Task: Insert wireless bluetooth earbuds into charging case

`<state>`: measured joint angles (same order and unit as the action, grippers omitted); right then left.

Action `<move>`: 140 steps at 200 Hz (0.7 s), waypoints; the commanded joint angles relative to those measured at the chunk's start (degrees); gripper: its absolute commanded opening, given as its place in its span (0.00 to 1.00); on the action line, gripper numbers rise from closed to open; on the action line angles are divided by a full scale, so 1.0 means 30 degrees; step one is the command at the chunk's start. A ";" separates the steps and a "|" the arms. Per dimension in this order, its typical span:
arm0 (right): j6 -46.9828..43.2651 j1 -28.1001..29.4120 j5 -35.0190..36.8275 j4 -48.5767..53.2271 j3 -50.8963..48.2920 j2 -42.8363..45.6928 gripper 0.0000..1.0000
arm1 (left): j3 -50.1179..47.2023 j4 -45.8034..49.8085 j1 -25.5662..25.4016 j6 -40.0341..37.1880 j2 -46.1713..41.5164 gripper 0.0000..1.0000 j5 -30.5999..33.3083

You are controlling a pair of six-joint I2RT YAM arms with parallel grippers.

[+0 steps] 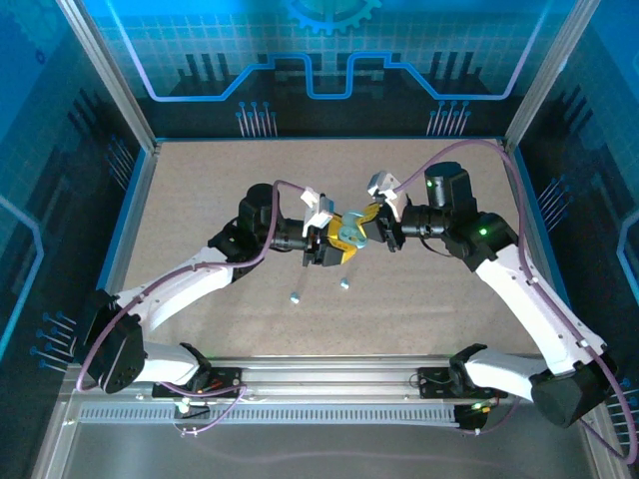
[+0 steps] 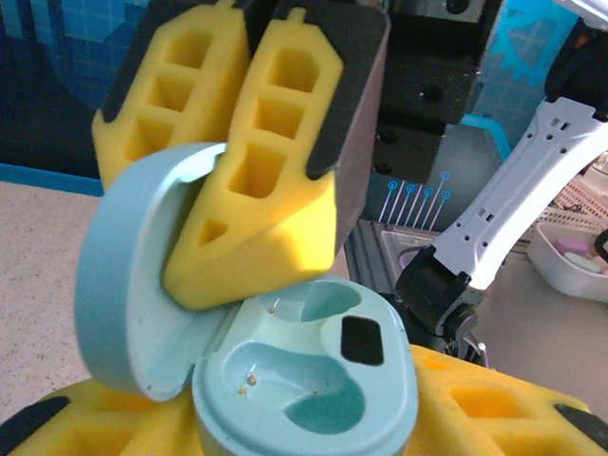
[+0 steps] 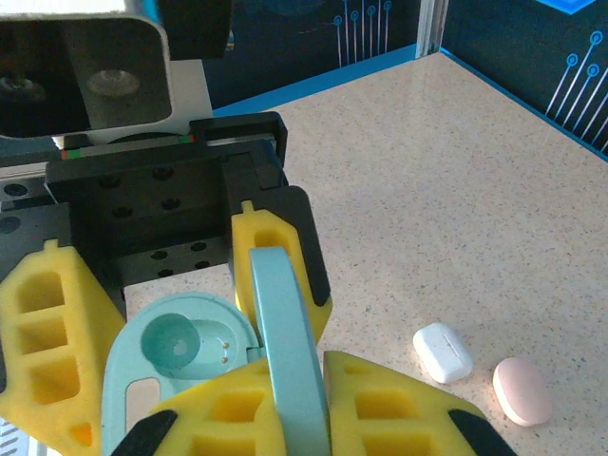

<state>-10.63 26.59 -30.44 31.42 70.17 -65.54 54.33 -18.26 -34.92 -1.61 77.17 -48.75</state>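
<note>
At frame centre, my left pincer (image 1: 337, 251) grips the charging case (image 2: 304, 380), my right pincer (image 1: 365, 216) pinches its lid (image 2: 123, 285) open; over-pulling could wrench the case free.

The light-blue charging case (image 2: 304, 399) is open, its lid (image 2: 123, 285) raised and both wells empty. Two tiny light-blue earbuds (image 1: 296, 296) (image 1: 343, 284) lie apart on the counter (image 1: 200, 190).

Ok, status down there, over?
Left tool gripping light blue pebble-shaped plastic charging case, right tool shut on its open lid. Wells empty. Two light blue earbuds on table. Nothing blocking.
</note>
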 commanded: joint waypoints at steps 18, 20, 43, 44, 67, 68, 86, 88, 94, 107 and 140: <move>-0.0088 0.0239 -0.0086 -0.0512 -0.0213 0.0576 0.16 | 0.0627 0.0578 -0.0080 -0.0666 -0.0024 0.41 0.0265; -0.0088 0.0231 -0.0044 -0.0512 -0.0216 0.0584 0.16 | 0.0616 0.0579 -0.0102 -0.0702 -0.0042 0.40 0.0257; 0.0351 0.0197 0.0738 -0.0481 -0.0189 0.0664 0.25 | 0.0526 0.0612 -0.0099 -0.0866 -0.0246 0.36 0.0543; 0.0380 0.0193 0.0769 -0.0482 -0.0173 0.0679 0.25 | 0.0511 0.0610 -0.0089 -0.0883 -0.0269 0.36 0.0545; 0.2402 -0.0189 0.2210 -0.0501 0.0100 0.0933 0.41 | 0.0163 0.0494 -0.0092 -0.0973 -0.0566 0.35 0.1202; 0.2549 -0.0249 0.2237 -0.0492 0.0132 0.0931 0.42 | 0.0153 0.0507 -0.0086 -0.0981 -0.0576 0.35 0.1256; 0.5883 -0.1568 0.2010 0.0226 0.1088 0.1180 0.51 | -0.0234 0.0473 -0.0036 -0.1037 -0.0854 0.33 0.2483; 0.6275 -0.1751 0.1871 0.0295 0.1179 0.1211 0.51 | -0.0295 0.0487 -0.0025 -0.1044 -0.0872 0.33 0.2650; 0.7310 -0.2286 0.1457 0.0478 0.1344 0.1371 0.52 | -0.0472 0.0469 0.0006 -0.1046 -0.0983 0.33 0.3041; 0.9093 -0.3144 0.1441 0.0947 0.1325 0.1763 0.54 | -0.0832 0.0251 0.0130 -0.0862 -0.1164 0.33 0.3952; 1.1452 -0.4542 0.1801 0.2016 -0.0617 0.2009 0.51 | -0.1546 -0.0115 0.0575 -0.0497 -0.1829 0.32 0.5805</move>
<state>14.15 15.14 -25.50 33.69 71.99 -60.18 51.57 -16.97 -34.30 -3.31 74.61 -37.34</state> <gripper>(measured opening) 0.521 0.389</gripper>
